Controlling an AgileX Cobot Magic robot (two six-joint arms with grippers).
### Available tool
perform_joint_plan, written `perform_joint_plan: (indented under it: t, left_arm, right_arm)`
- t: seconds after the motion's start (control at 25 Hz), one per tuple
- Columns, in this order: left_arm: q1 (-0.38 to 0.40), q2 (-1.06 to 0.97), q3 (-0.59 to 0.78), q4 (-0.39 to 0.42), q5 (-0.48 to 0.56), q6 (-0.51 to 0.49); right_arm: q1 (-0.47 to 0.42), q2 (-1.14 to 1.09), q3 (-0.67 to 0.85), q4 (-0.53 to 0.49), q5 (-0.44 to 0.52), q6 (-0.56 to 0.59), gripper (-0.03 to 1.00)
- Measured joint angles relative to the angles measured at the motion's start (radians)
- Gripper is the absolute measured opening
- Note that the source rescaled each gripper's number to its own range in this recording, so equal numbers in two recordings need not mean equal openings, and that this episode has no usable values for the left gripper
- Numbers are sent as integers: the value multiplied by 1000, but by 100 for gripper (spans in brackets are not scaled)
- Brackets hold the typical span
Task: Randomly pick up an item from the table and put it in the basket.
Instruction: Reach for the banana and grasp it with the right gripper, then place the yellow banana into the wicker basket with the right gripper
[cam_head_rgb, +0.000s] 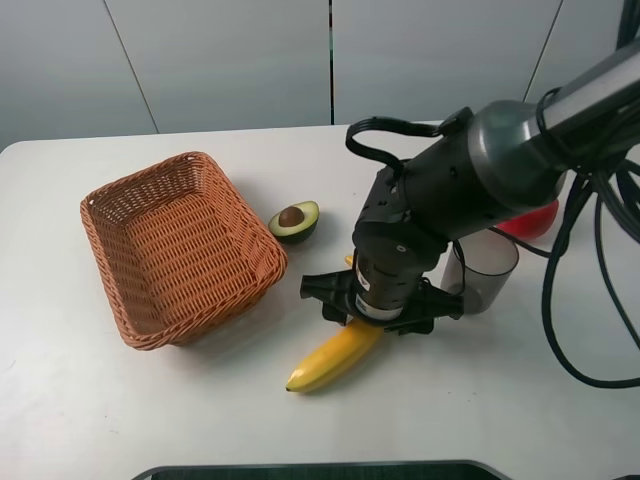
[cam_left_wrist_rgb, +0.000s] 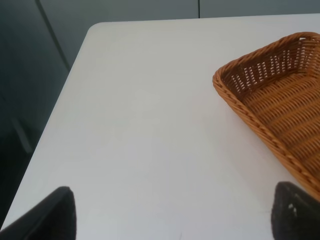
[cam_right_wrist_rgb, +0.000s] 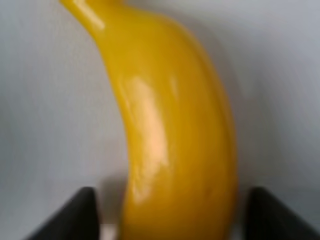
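The yellow banana (cam_head_rgb: 335, 358) lies on the white table (cam_head_rgb: 120, 420), right of the wicker basket (cam_head_rgb: 255, 240). My right gripper (cam_head_rgb: 380, 311) is low over the banana's far half, and its body hides all but the tip of that end. In the right wrist view the banana (cam_right_wrist_rgb: 170, 140) fills the space between the two dark fingers (cam_right_wrist_rgb: 75, 215), with a small gap on each side, so the gripper (cam_right_wrist_rgb: 175, 215) is open around it. My left gripper (cam_left_wrist_rgb: 172, 215) is open and empty over bare table at the left. The basket (cam_left_wrist_rgb: 280, 100) is empty.
A halved avocado (cam_head_rgb: 294, 220) sits just right of the basket's far corner. A grey translucent cup (cam_head_rgb: 485, 270) stands close behind the right arm, with a red apple (cam_head_rgb: 535, 220) beyond it. Black cables (cam_head_rgb: 600, 300) hang at the right.
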Motion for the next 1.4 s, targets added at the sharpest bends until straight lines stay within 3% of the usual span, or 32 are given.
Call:
perform_joint_plan:
  t: [0.04, 0.72, 1.12, 1.28, 1.4]
  left_arm:
    - [0, 0, 0, 0, 0, 0]
    - [0, 0, 0, 0, 0, 0]
    - [0, 0, 0, 0, 0, 0]
    - [0, 0, 0, 0, 0, 0]
    - [0, 0, 0, 0, 0, 0]
  right_arm:
    - [0, 0, 0, 0, -1, 6, 0]
    - [0, 2, 0, 18, -1, 28, 0]
    - [0, -188, 0, -112, 50, -28, 0]
    - [0, -282, -5, -138, 90, -100, 0]
    - [0, -313, -64, -92, 154, -263, 0]
